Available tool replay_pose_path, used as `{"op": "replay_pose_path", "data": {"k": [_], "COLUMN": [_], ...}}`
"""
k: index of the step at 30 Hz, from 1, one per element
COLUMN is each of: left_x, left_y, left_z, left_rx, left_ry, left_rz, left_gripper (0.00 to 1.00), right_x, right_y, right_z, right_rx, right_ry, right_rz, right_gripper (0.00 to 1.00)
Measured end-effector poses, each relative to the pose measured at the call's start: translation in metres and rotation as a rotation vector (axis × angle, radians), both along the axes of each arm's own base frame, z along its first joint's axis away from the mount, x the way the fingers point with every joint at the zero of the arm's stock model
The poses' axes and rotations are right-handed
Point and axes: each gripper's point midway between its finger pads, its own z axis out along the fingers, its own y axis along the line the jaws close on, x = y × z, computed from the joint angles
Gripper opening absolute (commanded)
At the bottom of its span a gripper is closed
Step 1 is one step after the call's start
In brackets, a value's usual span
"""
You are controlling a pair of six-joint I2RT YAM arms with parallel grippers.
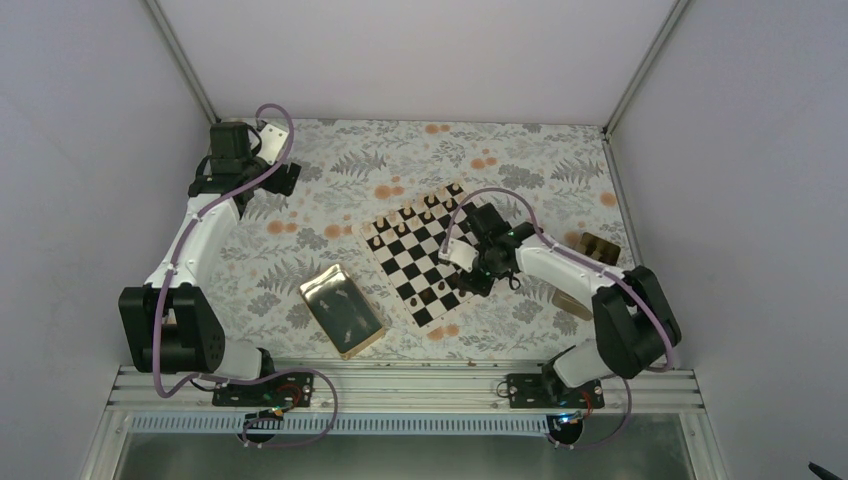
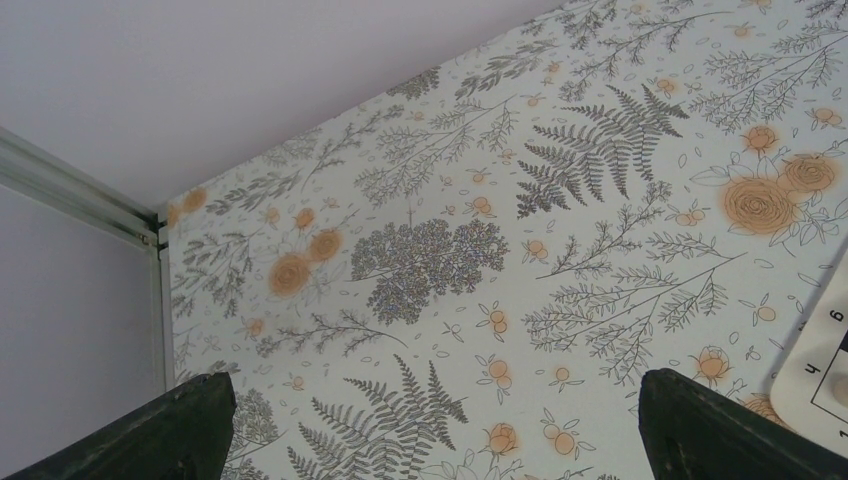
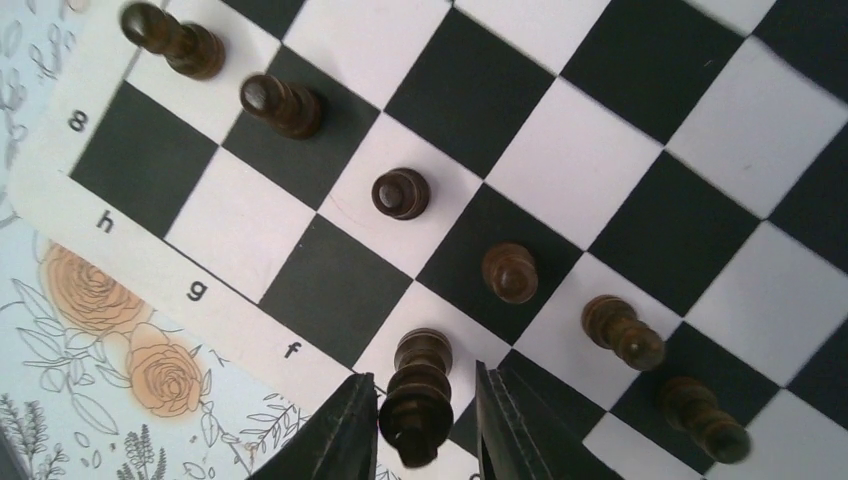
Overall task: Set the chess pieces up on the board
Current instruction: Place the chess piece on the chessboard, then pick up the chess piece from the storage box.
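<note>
The board (image 1: 418, 268) lies at the table's middle right, and its squares fill the right wrist view (image 3: 560, 160). Several dark brown chess pieces (image 3: 400, 193) stand in a diagonal row near the edge lettered h, g, f. My right gripper (image 3: 420, 425) is over that edge (image 1: 472, 222). Its fingers (image 3: 345, 430) stand on either side of a taller dark piece (image 3: 418, 385) that is upright on a cream square. A gap shows on the right side, so the gripper is open. My left gripper (image 2: 440, 425) is wide open and empty over the tablecloth at the far left (image 1: 283, 178).
A shiny gold tray (image 1: 341, 309) with a few small pieces in it lies near the board's left corner. A small tan box (image 1: 598, 246) sits right of the board, behind my right arm. The board's corner shows in the left wrist view (image 2: 820, 365).
</note>
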Motion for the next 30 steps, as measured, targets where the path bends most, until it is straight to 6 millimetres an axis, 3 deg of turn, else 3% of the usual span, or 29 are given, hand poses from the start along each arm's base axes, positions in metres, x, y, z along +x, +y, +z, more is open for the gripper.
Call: {"op": "replay_pose_path", "data": {"k": [8, 11, 13, 16, 18, 20, 25, 28, 30], "left_x": [0.0, 0.0, 0.0, 0.0, 0.0, 0.0, 0.001, 0.006, 0.009], "left_y": [-0.001, -0.001, -0.001, -0.001, 0.0, 0.0, -0.003, -0.004, -0.004], "left_z": [0.0, 0.0, 0.0, 0.0, 0.0, 0.0, 0.0, -0.002, -0.005], "left_rx": [-0.002, -0.002, 0.0, 0.014, 0.021, 0.028, 0.028, 0.023, 0.026], "left_ry": [0.0, 0.0, 0.0, -0.001, -0.001, -0.001, -0.004, -0.004, -0.002], "left_rz": [-0.004, -0.004, -0.006, -0.014, -0.019, -0.021, -0.039, -0.047, -0.052], "left_gripper": [1.0, 1.0, 1.0, 1.0, 1.0, 1.0, 1.0, 1.0, 1.0], "right_x": [0.004, 0.013, 0.034, 0.072, 0.083, 0.087, 0.093, 0.098, 0.1], "right_y": [-0.002, -0.017, -0.044, -0.115, -0.156, -0.196, -0.275, -0.306, -0.314], "right_z": [0.037, 0.063, 0.087, 0.12, 0.127, 0.127, 0.119, 0.117, 0.112], "right_rx": [0.033, 0.059, 0.079, 0.065, 0.03, -0.012, -0.078, -0.097, -0.104], "right_ry": [-0.073, -0.132, -0.201, -0.324, -0.361, -0.368, -0.309, -0.29, -0.268], "right_rz": [-0.012, -0.068, -0.166, -0.389, -0.492, -0.585, -0.752, -0.82, -0.836], "right_gripper": [0.34, 0.35, 0.35, 0.36, 0.36, 0.36, 0.37, 0.4, 0.41]}}
